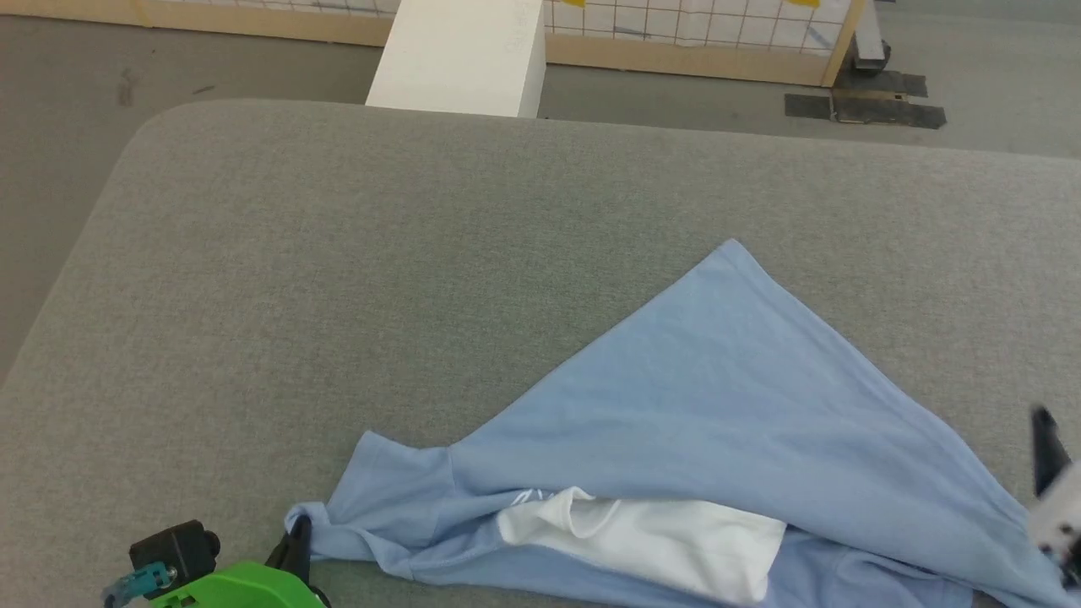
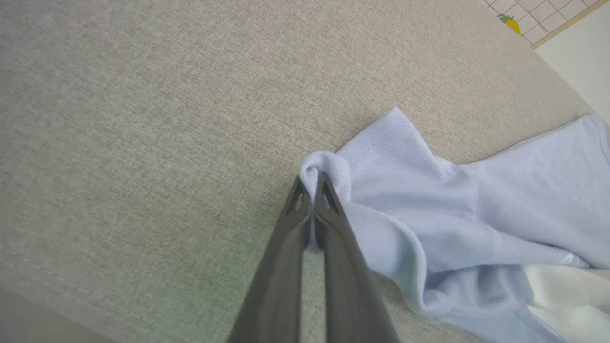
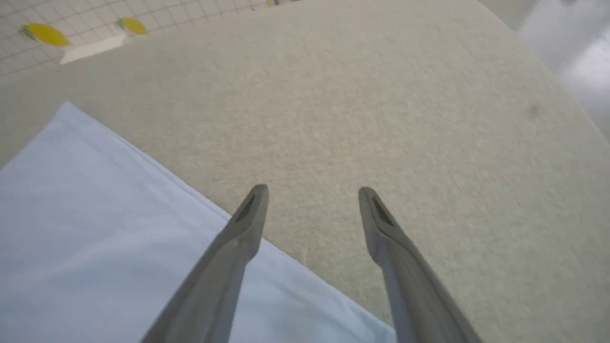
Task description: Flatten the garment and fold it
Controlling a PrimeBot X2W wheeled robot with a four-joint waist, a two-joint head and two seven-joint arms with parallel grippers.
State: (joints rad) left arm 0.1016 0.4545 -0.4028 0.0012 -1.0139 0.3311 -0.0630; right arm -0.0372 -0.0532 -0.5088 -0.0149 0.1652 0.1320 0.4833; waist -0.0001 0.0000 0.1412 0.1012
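Observation:
The garment (image 1: 709, 405), a light blue T-shirt with a white part (image 1: 659, 540) showing at its near edge, lies crumpled in a rough triangle on the grey padded table (image 1: 338, 270). My left gripper (image 1: 297, 534) is shut on a bunched blue corner of the garment (image 2: 429, 200) at its left end; the left wrist view has my left gripper (image 2: 312, 183) with both tips pinching the cloth. At the right edge of the head view is my right gripper (image 1: 1047, 447), blurred. My right gripper (image 3: 312, 195) stands open above the garment's edge (image 3: 95, 214), with nothing between its fingers.
A white block (image 1: 464, 55) stands beyond the table's far edge. Behind it runs a wood-framed white grid panel (image 1: 701, 25). Grey floor (image 1: 51, 127) lies to the left and beyond. Bare table surface stretches left and far of the garment.

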